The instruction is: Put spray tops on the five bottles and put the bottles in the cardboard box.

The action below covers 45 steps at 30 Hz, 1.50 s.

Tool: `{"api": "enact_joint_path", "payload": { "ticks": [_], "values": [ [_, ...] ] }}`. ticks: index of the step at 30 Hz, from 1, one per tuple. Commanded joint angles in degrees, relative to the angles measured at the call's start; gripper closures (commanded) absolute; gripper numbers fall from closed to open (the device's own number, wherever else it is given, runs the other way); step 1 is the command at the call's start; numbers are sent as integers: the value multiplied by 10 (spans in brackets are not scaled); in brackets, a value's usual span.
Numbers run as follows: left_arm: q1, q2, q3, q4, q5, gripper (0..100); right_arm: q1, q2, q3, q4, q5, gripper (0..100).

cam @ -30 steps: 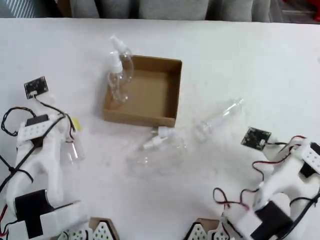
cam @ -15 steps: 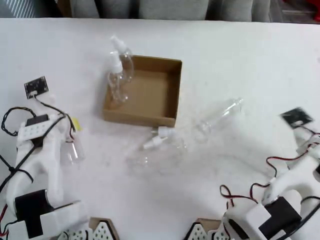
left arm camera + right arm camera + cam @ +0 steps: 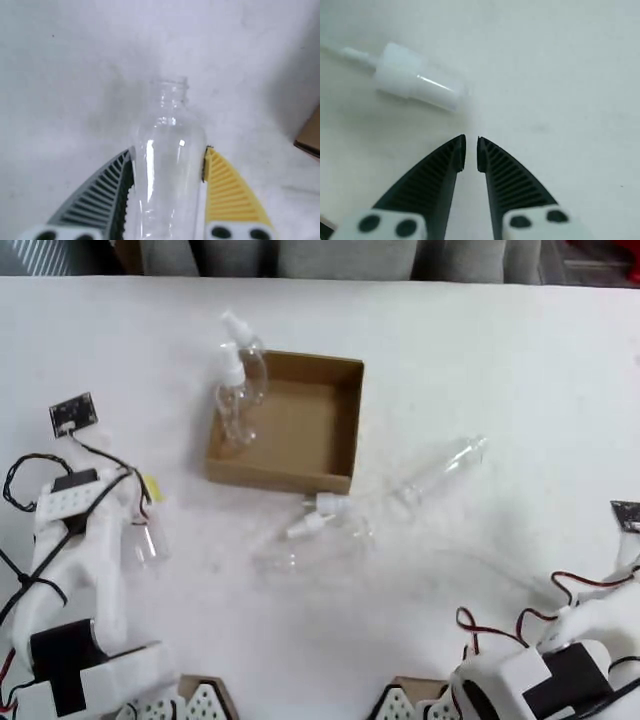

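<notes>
L hand clamps a capless bottle, neck past its tips; R hand, all but closed & empty, has a spray top just ahead on the bench: open wide, then grip its collar squarely.

White table, cardboard box, clear bottle on its side, loose spray top.

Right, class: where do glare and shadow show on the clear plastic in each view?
Left wrist view: a bright glint on the bottle in the left gripper, soft shadow beside its neck. Right wrist view: a thin highlight streak along the spray top. High view: the lying bottle barely stands out from the white table.
</notes>
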Motion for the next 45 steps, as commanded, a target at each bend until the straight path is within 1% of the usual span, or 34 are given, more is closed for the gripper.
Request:
{"api": "enact_joint_path", "payload": {
  "ticks": [1, 6, 10, 13, 17, 20, 25, 29, 32, 36, 39, 43, 45],
  "values": [
    [8, 0, -16, -11, 3, 979, -29, -4, -3, -2, -33, 981],
    [8, 0, -16, -11, 3, 979, -62, 5, -1, -58, -92, 981],
    [8, 0, -16, -11, 3, 979, -87, 57, -9, -95, -105, 981],
    [8, 0, -16, -11, 3, 979, -98, 104, -44, -97, -107, 981],
    [8, 0, -16, -11, 3, 979, -102, 145, -117, -95, -171, 981],
    [8, 0, -16, -12, 3, 979, -112, 163, -171, -65, -195, 981],
    [8, 0, -16, -13, 3, 979, -160, 166, -226, 28, -200, 981],
    [8, 0, -16, -13, 3, 979, -195, 164, -255, 71, -240, 981],
    [8, 0, -16, -13, 3, 979, -210, 162, -270, 118, -236, 981],
    [8, 0, -17, -14, 3, 979, -214, 129, -270, 166, -228, 981],
    [8, 0, -18, -14, 3, 979, -203, 72, -247, 196, -229, 981],
    [8, 0, -18, -14, -10, 979, -176, -40, -156, 168, -231, 978],
    [8, 0, -18, -14, -28, 979, -169, -88, -99, 145, -233, 948]
  ]
}}
